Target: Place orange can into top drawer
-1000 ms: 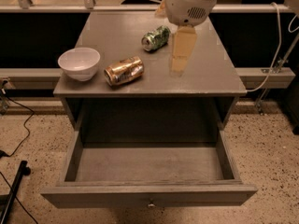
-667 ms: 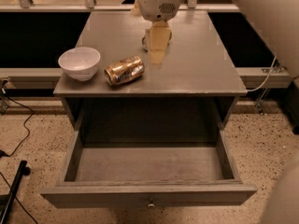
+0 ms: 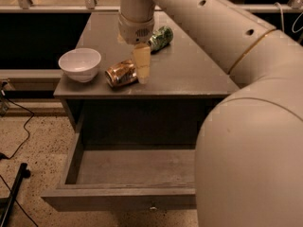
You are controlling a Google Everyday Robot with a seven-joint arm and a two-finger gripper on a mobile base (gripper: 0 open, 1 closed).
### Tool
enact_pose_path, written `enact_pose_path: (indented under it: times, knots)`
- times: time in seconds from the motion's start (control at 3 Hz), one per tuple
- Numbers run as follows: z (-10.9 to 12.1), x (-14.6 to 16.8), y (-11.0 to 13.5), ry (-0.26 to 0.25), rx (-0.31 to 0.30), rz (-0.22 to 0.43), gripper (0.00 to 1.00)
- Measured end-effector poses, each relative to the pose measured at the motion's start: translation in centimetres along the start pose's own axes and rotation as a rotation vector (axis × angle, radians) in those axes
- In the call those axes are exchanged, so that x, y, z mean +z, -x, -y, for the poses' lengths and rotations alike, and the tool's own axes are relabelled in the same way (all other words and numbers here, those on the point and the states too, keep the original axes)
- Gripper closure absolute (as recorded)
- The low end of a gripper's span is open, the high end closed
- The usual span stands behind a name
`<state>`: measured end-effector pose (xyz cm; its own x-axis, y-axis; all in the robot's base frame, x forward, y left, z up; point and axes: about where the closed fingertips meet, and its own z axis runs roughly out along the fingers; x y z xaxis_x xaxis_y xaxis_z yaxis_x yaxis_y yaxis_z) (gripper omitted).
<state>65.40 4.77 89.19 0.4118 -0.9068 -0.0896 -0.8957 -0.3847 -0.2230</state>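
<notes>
Just right of orange can [image 3: 121, 73], gripper [image 3: 142, 71] hanging low; can lying on side, long axis pointing at gripper; grip state: cannot tell.

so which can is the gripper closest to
The orange can, lying near the front edge: the gripper is right beside it. The green can lies further back.

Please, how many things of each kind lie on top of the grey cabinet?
Cans: 2, the shiny copper-orange metal can and the green patterned can.
Bowls: 1, the round white bowl.
Total: 3.
The gripper is at the copper-orange can's right end.
</notes>
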Motion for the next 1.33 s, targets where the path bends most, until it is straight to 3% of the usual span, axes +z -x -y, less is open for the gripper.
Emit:
enact_pose_path:
  times: [0.33, 0.67, 1.33]
  knots:
    - [0.1, 3.5, 0.1, 0.054, -0.015, 0.003, 0.0]
    - [-0.3, 5.0, 1.5, 0.078, -0.029, 0.043, 0.18]
    - [-1.7, 5.2, 3.3, 0.114, -0.026, 0.153, 0.65]
